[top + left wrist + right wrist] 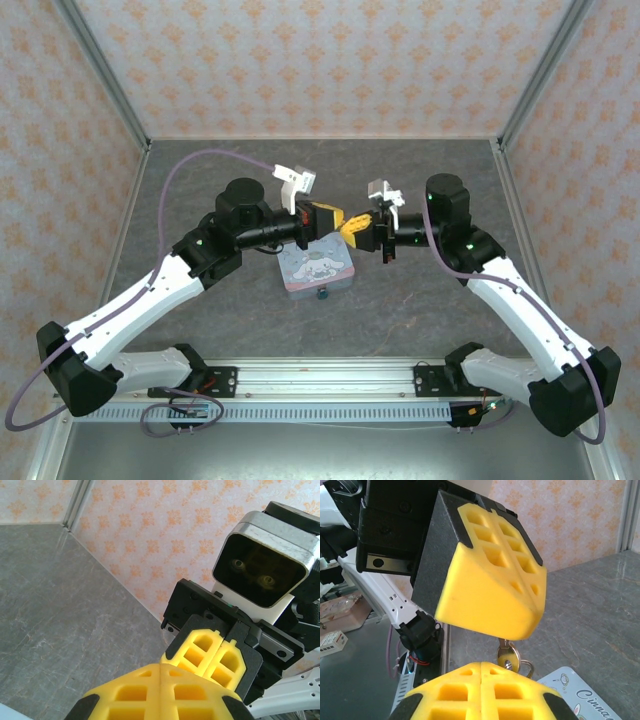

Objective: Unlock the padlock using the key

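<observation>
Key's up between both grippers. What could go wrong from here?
1. The key hangs from the shut left gripper, right at the tips of the shut right gripper. Whether the right one grips it is unclear, so a release could drop it onto the tin.
2. The padlock sits at the tin's front edge with nothing steadying it; the key may shove it aside.

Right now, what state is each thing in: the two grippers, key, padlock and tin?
key: aloft, ring hanging from its head.
left gripper: shut on the key's shank.
right gripper: shut, tips at the key's head; grip unclear.
cartoon tin: flat on the table, lid on.
padlock: by the cartoon tin's near edge; locked or not, cannot tell.
</observation>
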Robot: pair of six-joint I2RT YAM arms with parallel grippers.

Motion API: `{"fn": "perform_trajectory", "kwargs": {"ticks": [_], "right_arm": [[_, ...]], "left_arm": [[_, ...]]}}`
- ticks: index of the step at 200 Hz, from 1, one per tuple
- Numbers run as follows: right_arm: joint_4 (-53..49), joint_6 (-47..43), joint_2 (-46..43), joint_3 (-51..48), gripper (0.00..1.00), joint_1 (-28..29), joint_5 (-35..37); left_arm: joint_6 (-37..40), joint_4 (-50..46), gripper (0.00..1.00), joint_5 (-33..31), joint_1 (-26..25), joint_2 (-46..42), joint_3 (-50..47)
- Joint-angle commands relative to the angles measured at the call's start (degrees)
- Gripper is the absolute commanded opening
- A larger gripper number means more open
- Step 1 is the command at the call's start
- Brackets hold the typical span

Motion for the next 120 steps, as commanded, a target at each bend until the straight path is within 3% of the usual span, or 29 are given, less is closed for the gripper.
{"fn": "perform_trajectory", "kwargs": {"ticks": [1, 68, 120], "right_arm": [[-1.5, -3.0, -1.9, -0.3, 0.19, -0.3, 2.1], [-4.1, -12.6, -7.4, -3.0, 0.53, -0.4, 7.1], [0.7, -9.5, -5.7, -1.7, 0.57, -0.1, 5.1]], "left_arm": [[1.8, 2.5, 0.0, 1.1, -0.3, -1.8, -0.2], [6.6, 1.3, 0.0, 2.2, -0.3, -3.9, -1.2], [9.6, 0.5, 0.0, 3.5, -0.3, -3.9, -1.1]]}}
